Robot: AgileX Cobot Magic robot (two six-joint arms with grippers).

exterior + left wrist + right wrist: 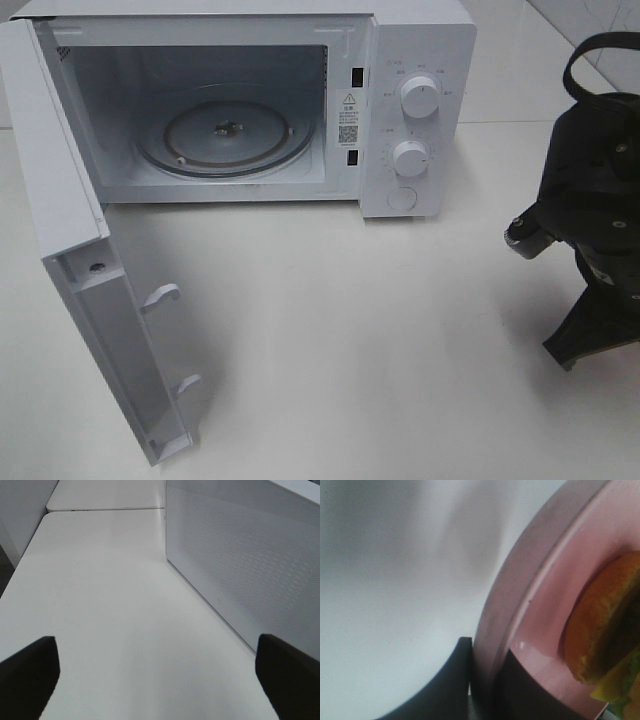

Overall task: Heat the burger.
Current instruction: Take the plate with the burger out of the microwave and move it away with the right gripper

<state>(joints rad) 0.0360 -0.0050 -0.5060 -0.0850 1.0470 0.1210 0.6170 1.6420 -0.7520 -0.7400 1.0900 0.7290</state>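
You had the right gripper (485, 680) clamped on the rim of the pink plate (520, 600), one of its fingers (447, 680) under the edge and the other over it, with the burger (605, 630) riding on the plate just inside that rim. The step in hand looked to be setting plate and burger down on the table, to the right in front of the microwave (415, 110), whose door (95, 300) stood swung wide with the glass turntable (225, 135) bare. To do it well, you needed to keep the plate level, because an edge grip lets the far side sag and the burger could slide; a slow, low path across the white surface (350, 350) would have suited. You also needed to aim the plate at a clear stretch of the table so it would sit flat. The open door stood on the left of the exterior high view, so a spot to the right looked safest. Your left gripper (155, 680) was spread wide and grasping nothing, hovering over the surface beside the microwave's perforated side. The burger showed a glossy orange-brown bun, a dark patty layer and a fringe of green lettuce; only part of it was visible, close and blurred.
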